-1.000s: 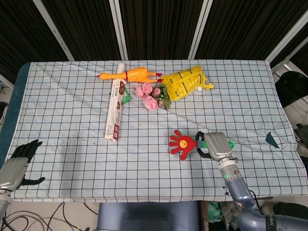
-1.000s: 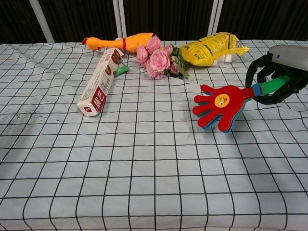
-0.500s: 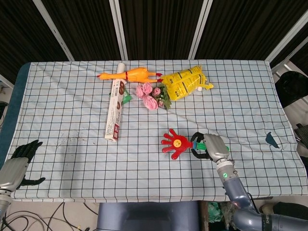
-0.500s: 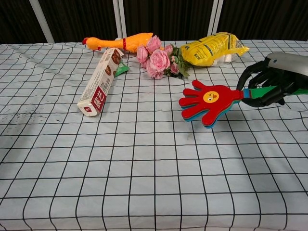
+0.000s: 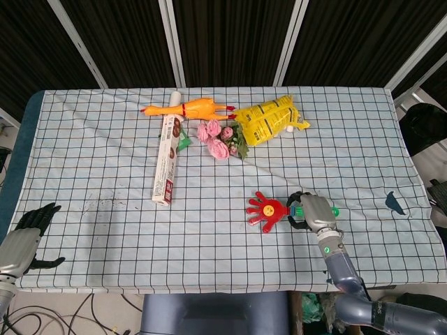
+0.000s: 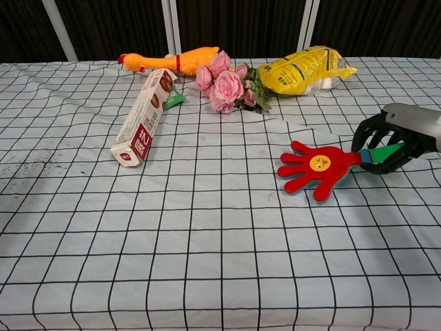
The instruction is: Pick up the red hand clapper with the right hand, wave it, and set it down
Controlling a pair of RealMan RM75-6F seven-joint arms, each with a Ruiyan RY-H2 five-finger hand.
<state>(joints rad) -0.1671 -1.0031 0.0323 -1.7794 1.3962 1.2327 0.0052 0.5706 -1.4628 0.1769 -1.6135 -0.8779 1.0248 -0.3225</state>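
Right hand (image 5: pixel 314 210): fingers curled round green handle of 1 red hand clapper (image 5: pixel 267 210), near table's right front.
Clapper: palm low over checked cloth (image 5: pixel 105 153), in front of flowers, well apart.
Left hand (image 5: pixel 31 234): spread, holding nothing, far left of clapper.
Behind clapper: 1 pink flower bunch (image 5: pixel 220 139), 1 yellow bag (image 5: pixel 269 120), 1 rubber chicken (image 5: pixel 188 108), 1 long box (image 5: pixel 167 158).

— What colours cover the table (image 5: pixel 105 230)?
— A white cloth, gridded in black lines.
— And on it?
— A red clapper (image 6: pixel 315 167) with a yellow smiley face and green handle; an orange-yellow rubber chicken (image 5: pixel 187 108); pink flowers (image 5: pixel 218 139); a yellow bag (image 5: pixel 269 119); a white-and-brown box (image 5: pixel 167 158).
— The right hand (image 5: pixel 316 211)?
— Grey, black fingers (image 6: pixel 368 135).
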